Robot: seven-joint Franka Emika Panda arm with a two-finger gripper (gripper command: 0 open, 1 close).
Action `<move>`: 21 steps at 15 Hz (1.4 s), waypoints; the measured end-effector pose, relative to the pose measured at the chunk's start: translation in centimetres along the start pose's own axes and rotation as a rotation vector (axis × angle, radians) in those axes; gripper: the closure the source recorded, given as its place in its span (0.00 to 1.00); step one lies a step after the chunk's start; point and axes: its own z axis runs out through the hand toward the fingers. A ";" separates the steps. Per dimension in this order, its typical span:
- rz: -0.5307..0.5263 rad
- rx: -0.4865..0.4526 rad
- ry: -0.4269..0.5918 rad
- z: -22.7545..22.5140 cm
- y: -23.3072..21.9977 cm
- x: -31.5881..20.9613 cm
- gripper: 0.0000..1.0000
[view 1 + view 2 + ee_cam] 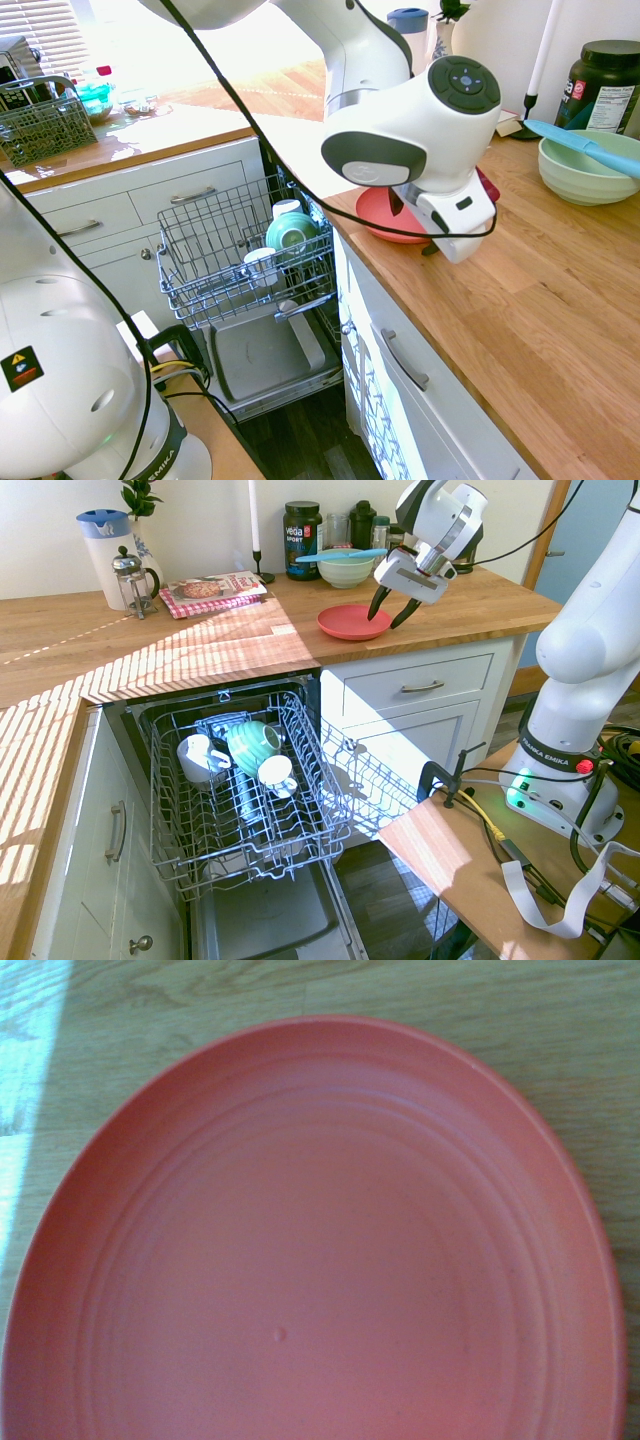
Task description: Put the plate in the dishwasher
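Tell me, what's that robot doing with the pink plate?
The robot's gripper hangs open just above the plate, which lies flat on the wooden counter near the edge. Nothing is held yet. Below, the dishwasher stands open with its wire rack pulled out, and a green bowl and two white cups sit in it. The plate probably gets picked up next.

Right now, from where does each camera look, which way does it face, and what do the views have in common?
First exterior view: beside the arm's base, looking across the wooden counter; white wrist and base show.
Second exterior view: opposite side, facing the open dishwasher and counter; part of the arm, open gripper above the plate.
Wrist view: on the wrist, looking down; no fingers visible.
All three show the plate.
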 end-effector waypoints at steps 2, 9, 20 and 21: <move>-0.001 0.000 0.000 0.1 0.0 0.2 1.00; 0.013 0.028 -0.006 0.5 0.9 0.8 1.00; 0.024 0.020 -0.023 0.8 1.8 1.1 1.00; 0.026 0.021 -0.023 0.8 1.8 1.1 1.00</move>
